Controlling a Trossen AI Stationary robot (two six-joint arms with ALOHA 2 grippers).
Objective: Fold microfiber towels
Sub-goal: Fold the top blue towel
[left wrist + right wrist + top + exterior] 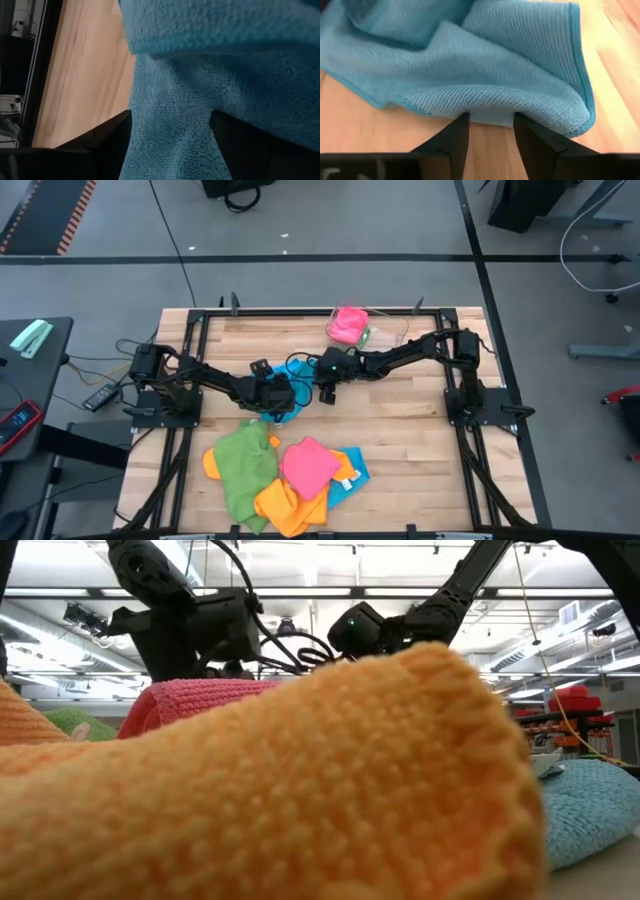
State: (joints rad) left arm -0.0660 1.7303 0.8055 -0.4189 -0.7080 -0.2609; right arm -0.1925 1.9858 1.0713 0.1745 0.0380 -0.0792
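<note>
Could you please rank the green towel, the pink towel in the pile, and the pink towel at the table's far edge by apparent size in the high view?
1. Green towel, largest.
2. Pink towel in the pile.
3. Pink towel at the far edge, bunched up, smallest.

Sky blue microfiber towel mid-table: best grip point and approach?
Probably the folded edge of the sky blue microfiber towel facing the right gripper. That bulging fold lifts slightly off the wooden table, so come in low from the right, fingers straddling it.
</note>
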